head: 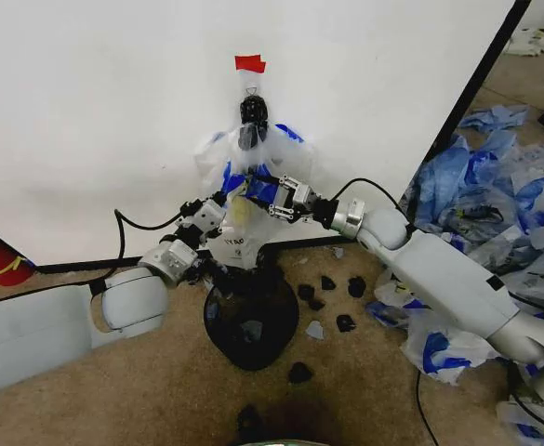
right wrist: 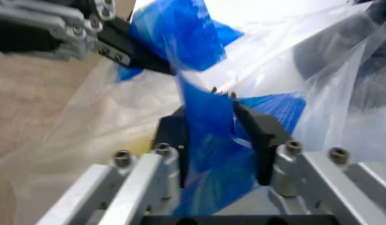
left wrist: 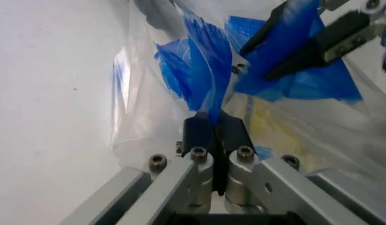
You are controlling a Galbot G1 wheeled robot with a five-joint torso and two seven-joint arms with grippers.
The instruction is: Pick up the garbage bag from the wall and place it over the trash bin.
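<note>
Two tools on one bag. Head view: garbage bag (head: 253, 190) hangs at the wall, directly above the trash bin (head: 250, 321). Left wrist: my left tool (left wrist: 213, 129) clenched on blue handle. Right wrist: right tool (right wrist: 211, 124) is closing around the other.

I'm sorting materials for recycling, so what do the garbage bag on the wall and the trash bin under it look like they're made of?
The garbage bag, pinched by the left claw with the right claw still closing, looks like thin plastic film: see-through, whitish, crinkled, with glossy blue handles. The trash bin looks like black moulded plastic, since its rim shows a dull sheen, though metal cannot be ruled out.
</note>
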